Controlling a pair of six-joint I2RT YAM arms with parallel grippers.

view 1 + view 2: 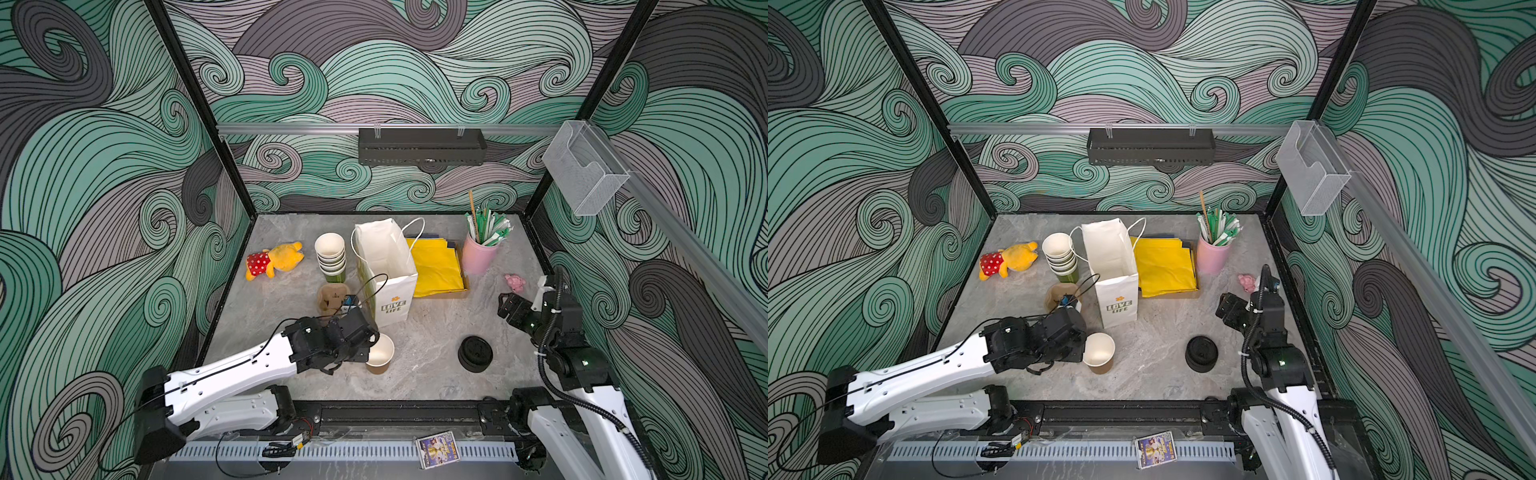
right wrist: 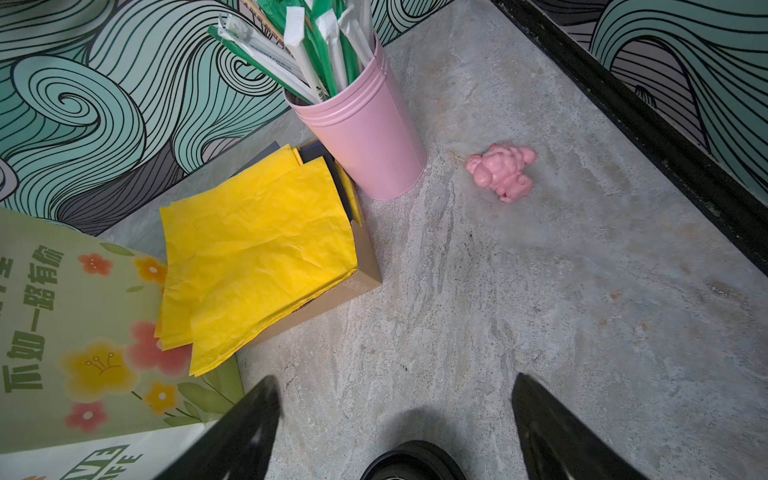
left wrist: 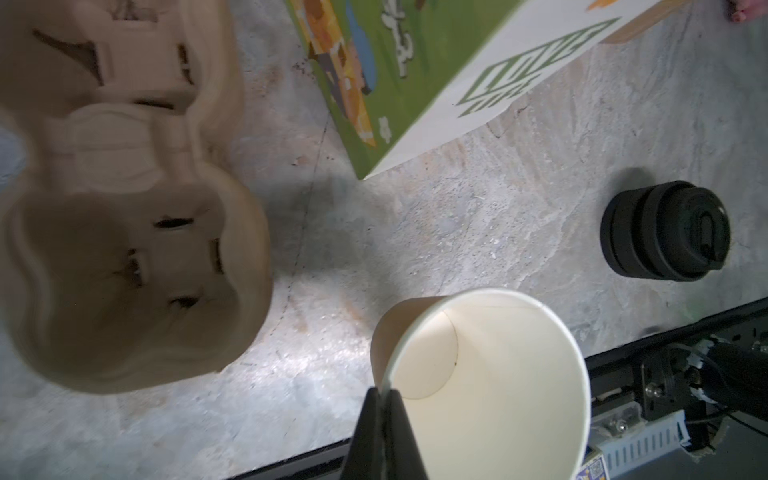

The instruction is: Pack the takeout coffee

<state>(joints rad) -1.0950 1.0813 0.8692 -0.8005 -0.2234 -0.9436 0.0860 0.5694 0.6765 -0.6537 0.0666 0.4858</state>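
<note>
The left gripper is pinching the rim of the brown paper cup on the side toward the arm. One finger is sitting inside the wall and one outside, jaws all but together on the paper. The cup is carrying no lid. Its white inside is showing, mouth up, with its axis standing close to upright in both top views. Whether its base is resting on the table cannot be told.

The cup is sitting at the front of the table, just in front of the white paper bag. The pulp cup carrier is lying beyond the left gripper, toward the back wall.

The stack of black lids is lying to the cup's right, apart from it, between the cup and the right arm. The right gripper is hovering near that stack, jaws wide apart and holding nothing.

Judgement: lidding is turning on that stack, and the right arm is standing nearer to it.
</note>
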